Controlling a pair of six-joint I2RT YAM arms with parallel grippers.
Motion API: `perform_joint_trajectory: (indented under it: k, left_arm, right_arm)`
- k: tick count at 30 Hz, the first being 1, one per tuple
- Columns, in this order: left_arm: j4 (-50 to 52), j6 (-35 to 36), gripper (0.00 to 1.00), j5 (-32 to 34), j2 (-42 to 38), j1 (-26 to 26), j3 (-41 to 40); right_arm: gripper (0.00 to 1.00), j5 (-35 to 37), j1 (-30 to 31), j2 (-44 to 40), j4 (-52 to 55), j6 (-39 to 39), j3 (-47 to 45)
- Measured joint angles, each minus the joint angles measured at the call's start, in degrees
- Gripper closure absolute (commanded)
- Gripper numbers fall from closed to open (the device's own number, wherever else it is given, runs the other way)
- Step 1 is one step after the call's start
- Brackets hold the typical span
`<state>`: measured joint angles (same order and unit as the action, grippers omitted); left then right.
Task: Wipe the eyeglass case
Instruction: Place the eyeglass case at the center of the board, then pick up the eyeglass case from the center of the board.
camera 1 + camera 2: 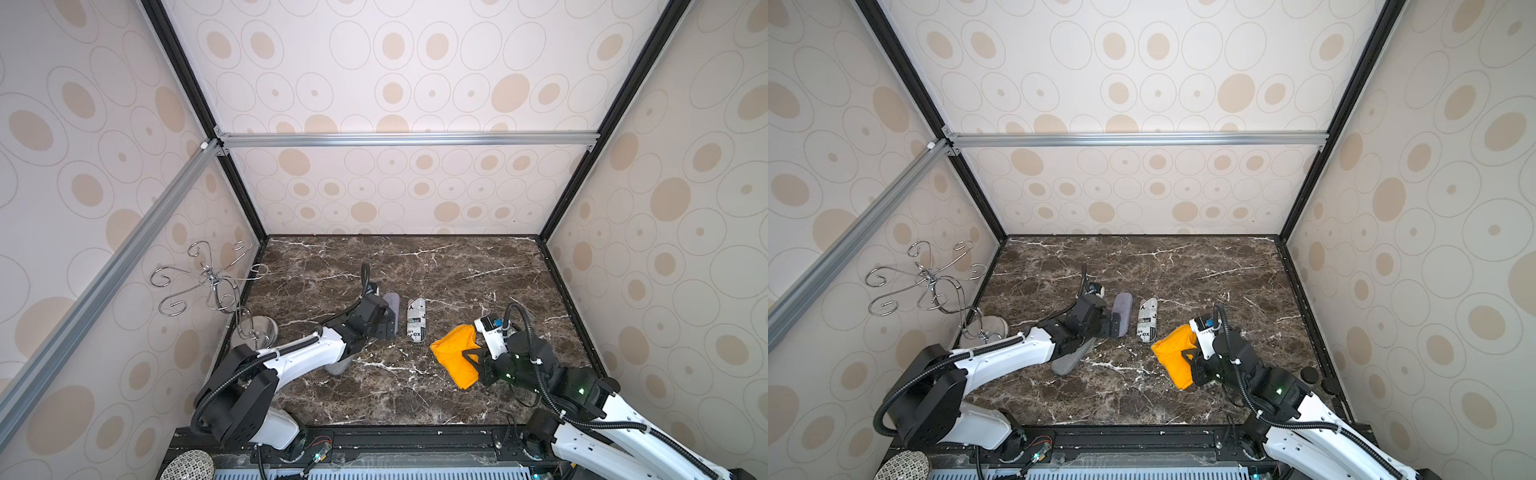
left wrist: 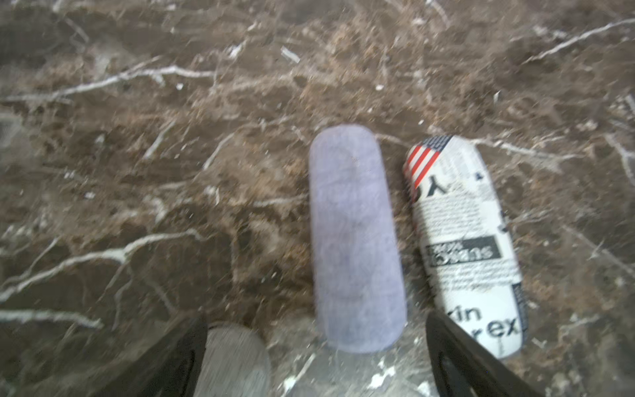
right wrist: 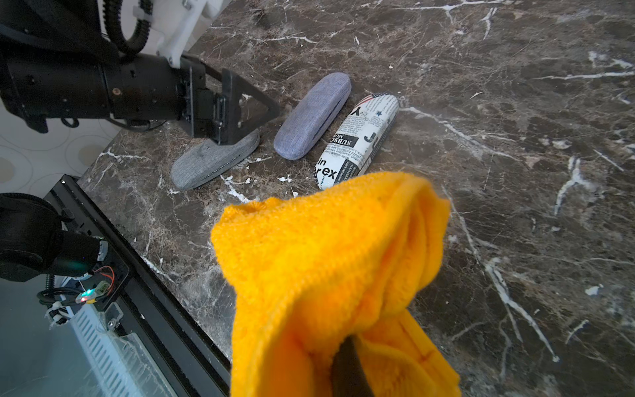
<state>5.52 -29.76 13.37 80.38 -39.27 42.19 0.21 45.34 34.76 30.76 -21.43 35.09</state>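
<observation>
Right wrist view: right gripper [image 1: 473, 363] clamps the orange cloth [image 3: 330, 261] (bunched up); left gripper [image 2: 319, 361] gapes beside the lavender eyeglass case [image 2: 354, 240], near the tabletop's [image 3: 515, 137] middle.

Both top views look down from high above the table's [image 1: 415, 395] near edge. The wrist views sit close, sharing the printed case [image 2: 464, 240].

I see the tabletop [image 1: 457, 270] as polished brown marble with white veins. The blue case [image 3: 312, 115] and grey case [image 3: 213, 161] look like matt woven fabric; the printed case [image 3: 360, 137] looks smooth and faintly glossy. The cloth [image 3: 326, 257] is fuzzy orange terry. The stand [image 1: 266, 328] is shiny chromed wire.
</observation>
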Motion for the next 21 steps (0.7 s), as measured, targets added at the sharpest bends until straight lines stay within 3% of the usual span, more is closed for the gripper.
perform_joint_trajectory:
  k: [6,15,21]
  left_arm:
    - [3.28,0.52,0.0,-0.31,-6.84,1.97,-8.79]
    - [4.07,-1.01,0.01,-0.39,-6.93,3.8,-11.74]
    - [3.76,-2.78,0.11,-0.87,-8.2,3.93,-15.34]
  right_arm:
    - [1.0,-0.92,0.0,2.14,-1.01,-0.04,-0.17]
    - [1.0,-1.77,0.0,2.51,-2.01,-0.17,-0.31]
    - [1.0,-1.99,0.0,2.6,-3.5,-0.31,-1.55]
